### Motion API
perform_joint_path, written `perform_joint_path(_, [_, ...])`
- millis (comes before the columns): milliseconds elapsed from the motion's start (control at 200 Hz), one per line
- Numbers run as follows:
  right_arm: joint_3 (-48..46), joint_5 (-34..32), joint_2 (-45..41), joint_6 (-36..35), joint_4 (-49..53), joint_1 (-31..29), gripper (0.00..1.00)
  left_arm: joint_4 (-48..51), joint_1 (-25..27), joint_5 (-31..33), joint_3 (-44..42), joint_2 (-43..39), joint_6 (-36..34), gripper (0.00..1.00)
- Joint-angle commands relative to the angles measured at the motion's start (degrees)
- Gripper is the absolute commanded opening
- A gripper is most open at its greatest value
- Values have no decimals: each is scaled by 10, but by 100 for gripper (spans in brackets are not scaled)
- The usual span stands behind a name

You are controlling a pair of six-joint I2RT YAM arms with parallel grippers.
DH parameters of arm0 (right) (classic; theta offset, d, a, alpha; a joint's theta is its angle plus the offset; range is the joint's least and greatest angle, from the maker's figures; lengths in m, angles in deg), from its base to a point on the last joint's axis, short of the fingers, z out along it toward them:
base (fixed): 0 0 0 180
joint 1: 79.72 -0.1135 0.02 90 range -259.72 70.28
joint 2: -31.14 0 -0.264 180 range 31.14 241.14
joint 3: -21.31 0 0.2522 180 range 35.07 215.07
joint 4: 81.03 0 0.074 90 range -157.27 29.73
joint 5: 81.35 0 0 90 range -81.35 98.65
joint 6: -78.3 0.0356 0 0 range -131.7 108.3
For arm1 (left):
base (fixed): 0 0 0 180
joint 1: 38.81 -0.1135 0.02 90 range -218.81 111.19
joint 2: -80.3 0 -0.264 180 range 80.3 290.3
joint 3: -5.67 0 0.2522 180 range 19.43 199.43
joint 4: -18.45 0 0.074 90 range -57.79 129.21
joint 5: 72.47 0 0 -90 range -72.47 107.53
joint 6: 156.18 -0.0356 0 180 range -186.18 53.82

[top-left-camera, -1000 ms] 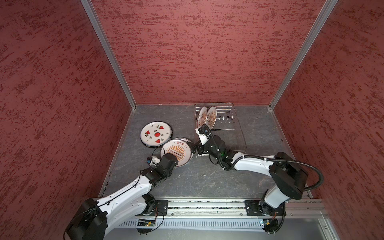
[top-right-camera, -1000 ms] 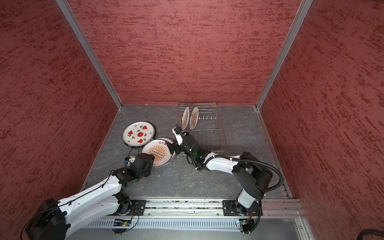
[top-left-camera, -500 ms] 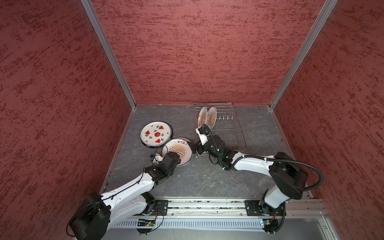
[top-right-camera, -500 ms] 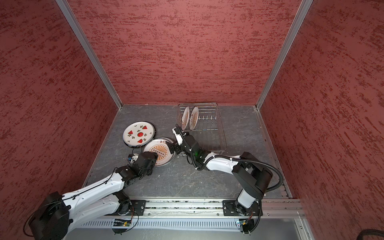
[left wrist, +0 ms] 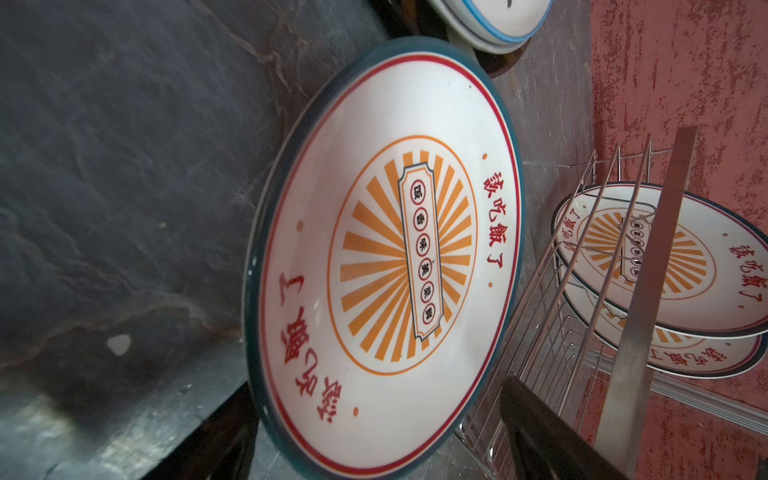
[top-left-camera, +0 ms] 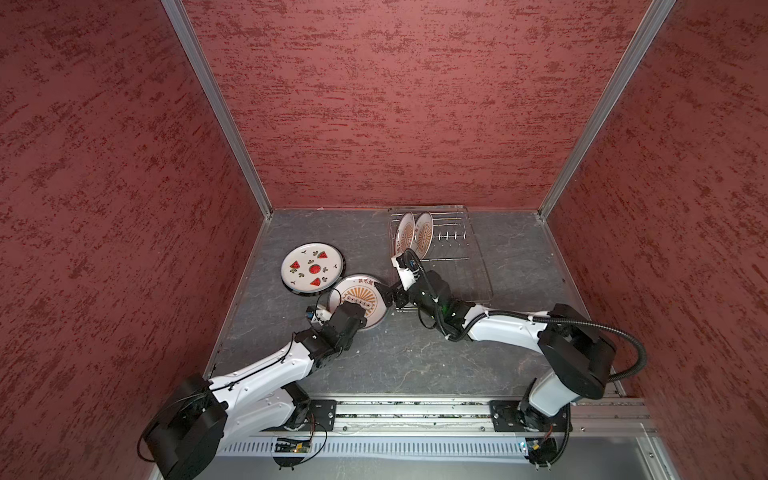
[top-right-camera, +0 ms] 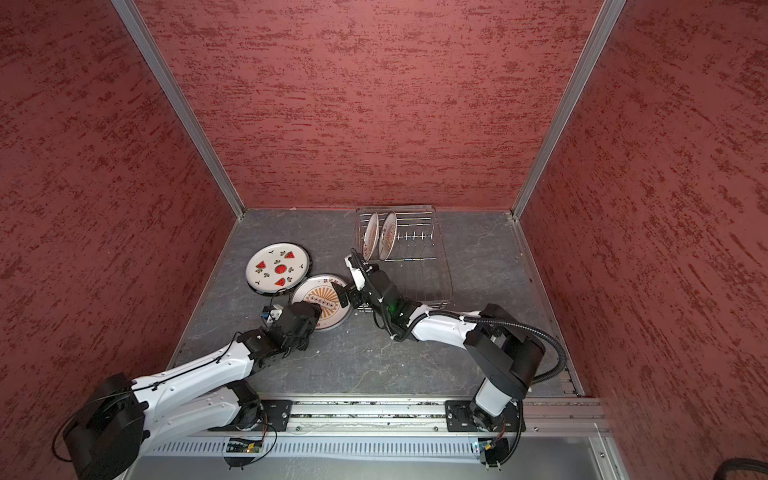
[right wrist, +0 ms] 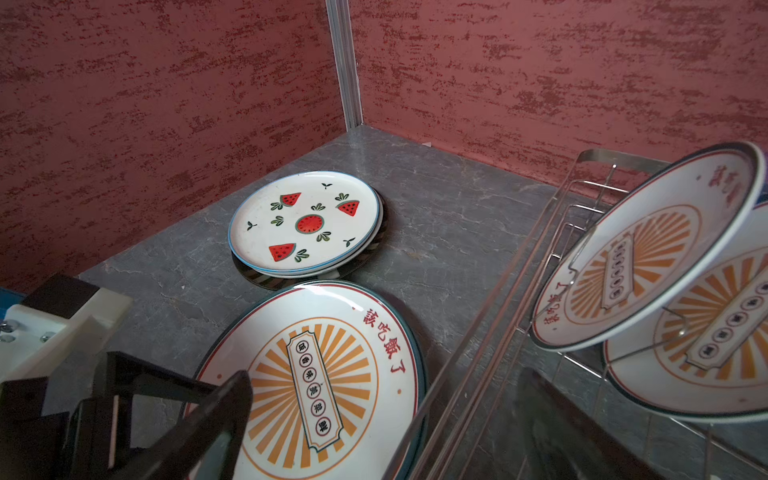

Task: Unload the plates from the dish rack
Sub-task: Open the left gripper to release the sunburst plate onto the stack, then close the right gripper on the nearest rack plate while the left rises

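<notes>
Grey table [top-left-camera: 415,361] is recorded with its near edge cut off by the arm rail. The dish rack [top-left-camera: 467,276] is set at the far side against the back wall, and its near left corner is covered by the right arm in both top views. Two sunburst plates [top-left-camera: 424,237] are stood on edge at the rack's left end, the rear one largely hidden by the front one. A third sunburst plate [top-left-camera: 359,295] is laid flat just left of the rack's near corner. A second rim is glimpsed beneath it, but the count cannot be told. A watermelon plate [top-left-camera: 312,268] is laid farther left of the rack on a pile whose lower rims, one dark, are only partly seen. The left gripper [top-left-camera: 356,309] is placed at the flat sunburst plate's near rim, its fingers spread wide and cropped in the wrist view. Nothing is gripped, and contact cannot be made out. The right gripper [top-left-camera: 388,293] is held between that plate and the rack, fully spread and empty, its fingers blurred.
</notes>
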Motion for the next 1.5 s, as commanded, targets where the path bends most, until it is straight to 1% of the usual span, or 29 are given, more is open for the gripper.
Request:
perform_joint_path(0, [10,-17,-3,-14,-4,-4,99,-20,2,2,8,-6,-8,92])
perform_joint_path(135, [5,-26,-9,-10,-13,-4,99,-3,2,14,3,-30,-5,95])
perform_joint_path(200, [-1,-31,-14,-4,-22,-4,99,3,2,24,-4,-49,-4,100])
perform_joint_path(476, [-25,-46,-43,19,-50,-3,99,22,-5,48,-43,-140,-2,99])
perform_joint_path(556, [-30,-46,-46,23,-57,-4,99,1,-9,36,-51,-139,-8,99])
perform_joint_path(641, [-37,-46,-47,22,-66,-3,99,-27,-10,17,-48,-112,-17,99])
perform_joint_path(772, [-40,-51,-49,20,-66,-3,99,-7,-11,15,-24,-79,-13,99])
perform_joint_path(872, [-44,-57,-51,22,-66,-1,99,-20,-10,20,-30,-90,-23,99])
perform_joint_path(977, [-40,-61,-55,59,-51,14,99,-23,-9,40,-37,-131,-54,99])
perform_joint_path(1067, [-39,-53,-64,103,-34,37,99,-54,-9,55,-54,-177,-117,99])
perform_joint_path(1122, [-43,-38,-72,131,-30,55,99,-119,-9,50,-78,-202,-188,99])
perform_joint_path(1152, [-46,-25,-77,148,-31,65,99,-171,-9,40,-94,-213,-230,99])
perform_joint_path(1197, [-50,-4,-83,173,-32,83,99,-255,-9,15,-120,-225,-297,99])
perform_joint_path(1207, [-50,1,-85,178,-31,87,99,-277,-9,4,-126,-226,-324,99])
perform_joint_path(1237, [-48,15,-89,192,-27,99,99,-338,-9,-27,-141,-230,-374,99])
perform_joint_path(1298, [-35,23,-96,212,1,118,99,-425,-10,-91,-157,-232,-441,99])
perform_joint_path(1358, [-17,9,-102,213,38,126,99,-463,-10,-139,-159,-230,-485,100])
perform_joint_path(1433, [-4,-18,-102,195,57,129,99,-481,-10,-174,-153,-220,-520,99])
perform_joint_path(1498, [11,-45,-102,185,73,129,99,-512,-10,-199,-154,-198,-536,99])
